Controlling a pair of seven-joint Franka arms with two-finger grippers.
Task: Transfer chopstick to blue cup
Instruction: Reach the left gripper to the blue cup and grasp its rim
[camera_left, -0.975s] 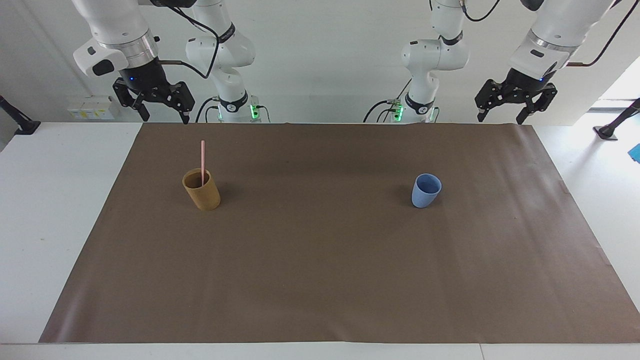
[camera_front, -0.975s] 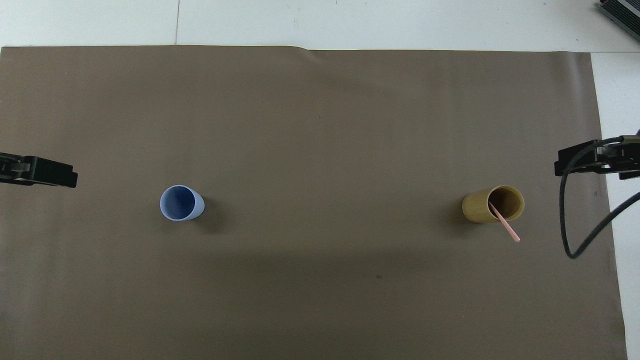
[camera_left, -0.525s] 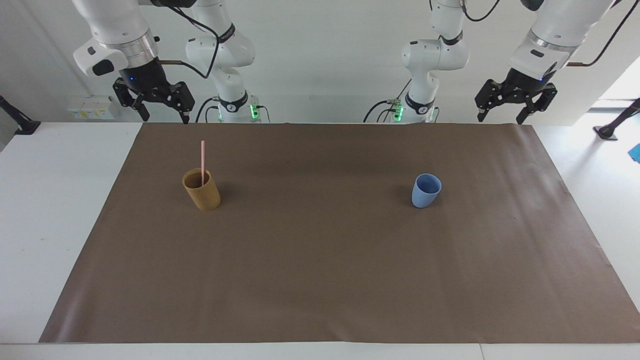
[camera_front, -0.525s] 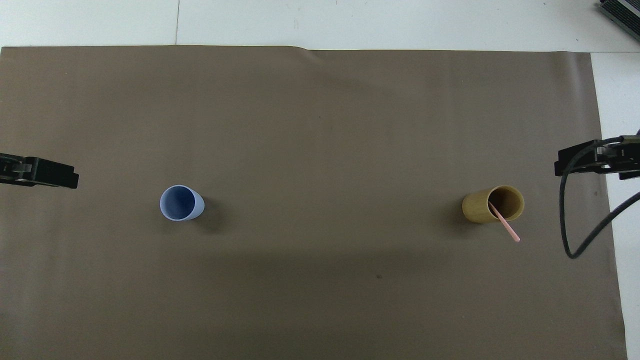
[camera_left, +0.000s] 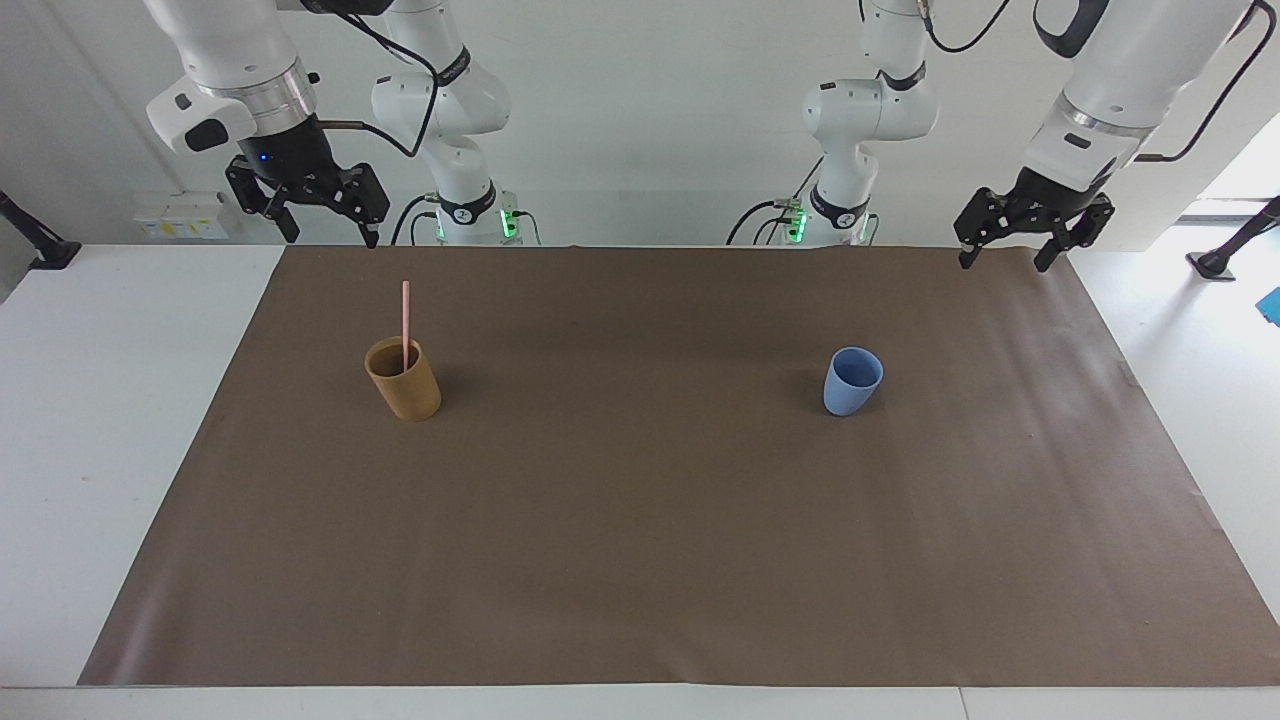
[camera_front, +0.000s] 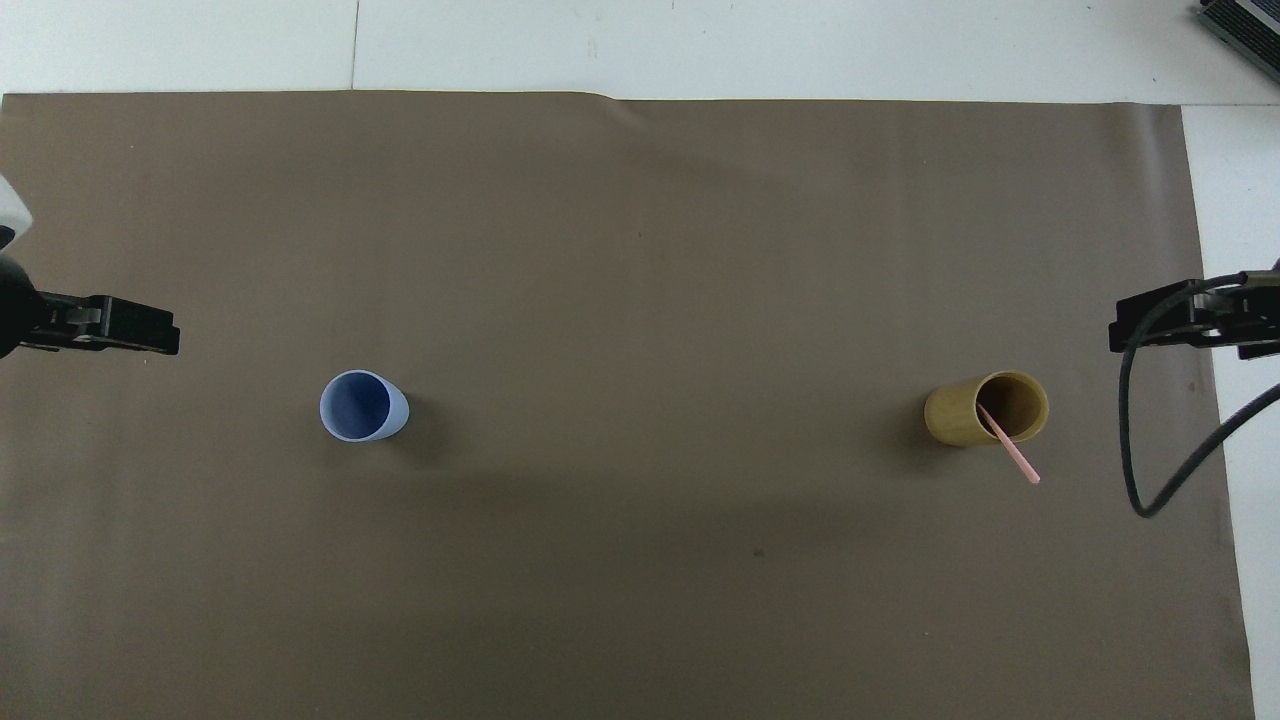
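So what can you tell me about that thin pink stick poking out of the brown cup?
The chopstick is a single thin, straight, pale-pink stick with a plain smooth look. It stands nearly upright in the tan cup, leaning on the rim, its lower end hidden inside and roughly half its length showing above. The cup sits toward the right arm's end of the table. Nothing else touches it; no gripper is on it.

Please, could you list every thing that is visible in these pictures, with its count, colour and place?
chopstick: one, pale pink, standing in the tan cup.
tan cup: one, tan-brown, upright, toward the right arm's end.
blue cup: one, light blue, upright, empty, toward the left arm's end.
brown mat: one, covering the white table.
left gripper: black, open, raised over its own end of the mat.
right gripper: black, open, raised at its own end.
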